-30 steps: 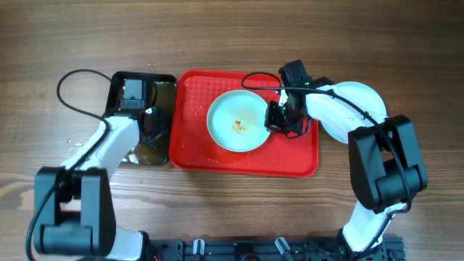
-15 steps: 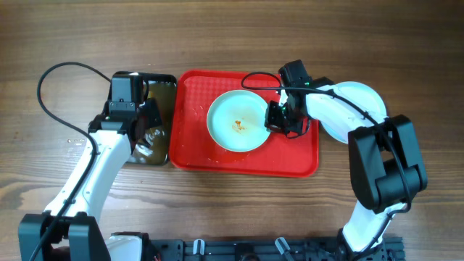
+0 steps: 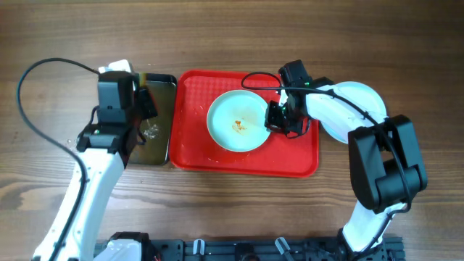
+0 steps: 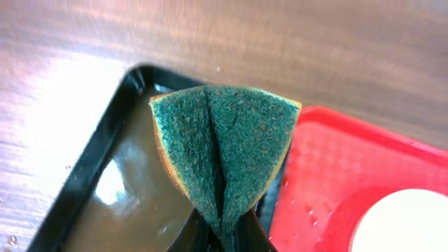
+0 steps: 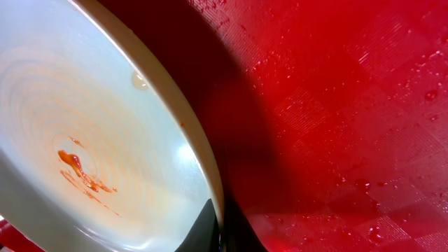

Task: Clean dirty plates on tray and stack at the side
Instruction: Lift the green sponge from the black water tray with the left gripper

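A pale plate [image 3: 238, 120] with an orange-red smear in its middle is on the red tray [image 3: 196, 145]. My right gripper [image 3: 276, 116] is shut on the plate's right rim; the right wrist view shows the rim [image 5: 203, 161] pinched between the fingers [image 5: 221, 234]. My left gripper [image 3: 145, 101] is shut on a folded green sponge [image 4: 224, 147] and holds it above the black tray [image 4: 105, 210], near the middle of its back part. A stack of plates [image 3: 359, 98] lies right of the red tray, partly hidden by my right arm.
The black tray [image 3: 156, 148] holds brownish water and stands against the red tray's left side. Water drops lie on the red tray. Cables loop over the table at the left and above the red tray.
My left arm has risen and swung up-left with the sponge, out of the black tray's water. My right gripper and the plate have not moved.
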